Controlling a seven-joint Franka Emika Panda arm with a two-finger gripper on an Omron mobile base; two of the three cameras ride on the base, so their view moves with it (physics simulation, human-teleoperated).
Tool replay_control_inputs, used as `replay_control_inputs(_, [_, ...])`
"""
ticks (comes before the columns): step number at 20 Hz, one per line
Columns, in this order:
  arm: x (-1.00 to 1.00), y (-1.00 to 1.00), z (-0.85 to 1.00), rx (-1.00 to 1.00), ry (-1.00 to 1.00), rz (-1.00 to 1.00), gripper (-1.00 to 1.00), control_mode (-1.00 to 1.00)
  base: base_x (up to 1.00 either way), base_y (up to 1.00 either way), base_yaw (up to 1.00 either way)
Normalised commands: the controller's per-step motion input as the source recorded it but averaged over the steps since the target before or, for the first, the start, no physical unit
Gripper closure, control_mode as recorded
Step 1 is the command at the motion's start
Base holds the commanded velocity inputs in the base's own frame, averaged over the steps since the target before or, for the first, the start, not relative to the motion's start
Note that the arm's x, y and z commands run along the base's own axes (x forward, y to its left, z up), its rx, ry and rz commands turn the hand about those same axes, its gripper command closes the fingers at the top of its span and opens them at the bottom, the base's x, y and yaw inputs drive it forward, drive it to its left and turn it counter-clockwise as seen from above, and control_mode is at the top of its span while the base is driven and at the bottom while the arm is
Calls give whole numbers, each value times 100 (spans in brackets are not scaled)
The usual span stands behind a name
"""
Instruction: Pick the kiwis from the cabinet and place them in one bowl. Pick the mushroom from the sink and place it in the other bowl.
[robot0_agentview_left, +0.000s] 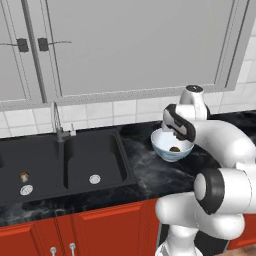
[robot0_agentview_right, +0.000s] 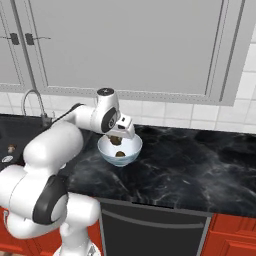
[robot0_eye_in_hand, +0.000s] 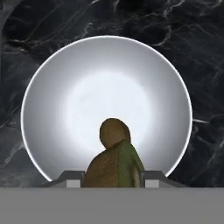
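Bowl (robot0_agentview_left: 172, 148): white inside, pale blue tint outside. Kiwis (robot0_eye_in_hand: 114, 153): dull brown, one showing green on its side. Counter (robot0_agentview_right: 190, 160): black with white marbling. Sink (robot0_agentview_left: 60, 165): black, silver drains. Mushroom (robot0_agentview_left: 23, 175): brown cap. Lower cabinets (robot0_agentview_left: 100, 227): red.

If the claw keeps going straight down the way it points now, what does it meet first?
Probably the kiwi already lying in the blue-tinted bowl, straight below the kiwi held in the claw; how much gap separates them is unclear.

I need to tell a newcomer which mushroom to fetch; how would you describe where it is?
Find the black double-basin sink under the grey wall cabinets. In its left basin, just above the round silver drain, sits the mushroom, tiny, with a brown cap and pale stem.
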Motion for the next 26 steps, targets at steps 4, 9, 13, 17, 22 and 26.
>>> replay_control_inputs(4, [1, 0, -32, -2, -1, -2, 100, -100, 0, 0, 0])
replay_control_inputs(9, [5, 0, -25, 2, -2, -1, 100, -100, 0, 0, 0])
replay_control_inputs(13, [8, 0, -26, 3, -1, 0, 100, -100, 0, 0, 0])
replay_control_inputs(17, [15, 0, -21, 2, -4, 0, 100, -100, 0, 0, 0])
replay_control_inputs(22, [19, 3, -18, 0, -3, 0, -100, -100, 0, 0, 0])
replay_control_inputs(26, [19, 4, -11, 0, -2, 0, -100, -100, 0, 0, 0])
